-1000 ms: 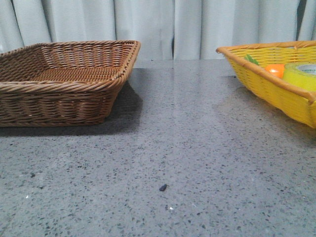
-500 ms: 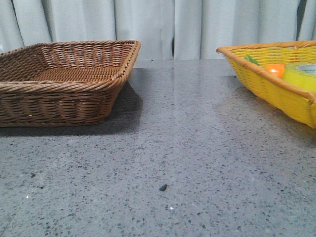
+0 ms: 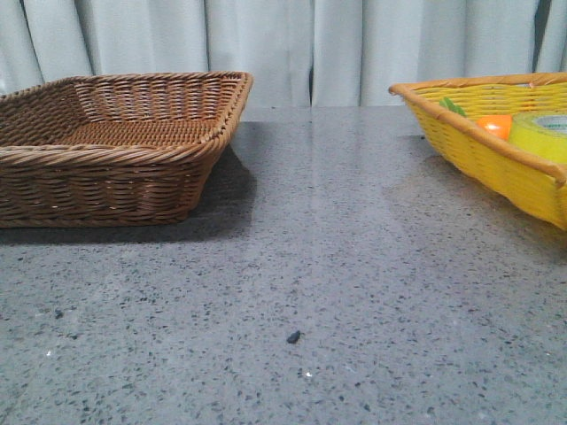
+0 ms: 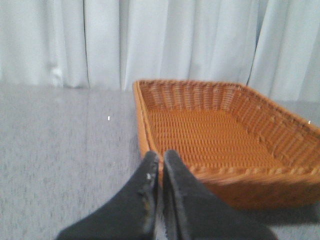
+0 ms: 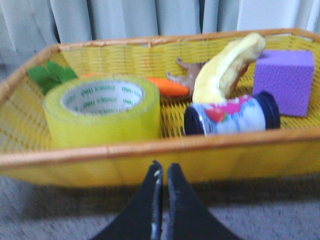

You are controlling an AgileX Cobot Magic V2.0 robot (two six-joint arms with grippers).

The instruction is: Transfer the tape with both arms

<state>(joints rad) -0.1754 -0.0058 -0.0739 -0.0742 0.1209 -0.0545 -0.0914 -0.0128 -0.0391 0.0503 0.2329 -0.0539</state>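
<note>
The tape, a wide yellow-green roll with a white core and green lettering, lies flat in the yellow basket. In the front view the tape shows at the far right inside that basket. My right gripper is shut and empty, just outside the basket's near wall, to the right of the roll. My left gripper is shut and empty, at the near rim of the brown wicker basket. Neither arm shows in the front view.
The yellow basket also holds an orange carrot with green leaves, a banana, a purple block and a lying can. The brown basket stands at the left of the grey stone table.
The yellow basket and the tape have shifted very slightly in the front view. Nothing else has visibly changed.
</note>
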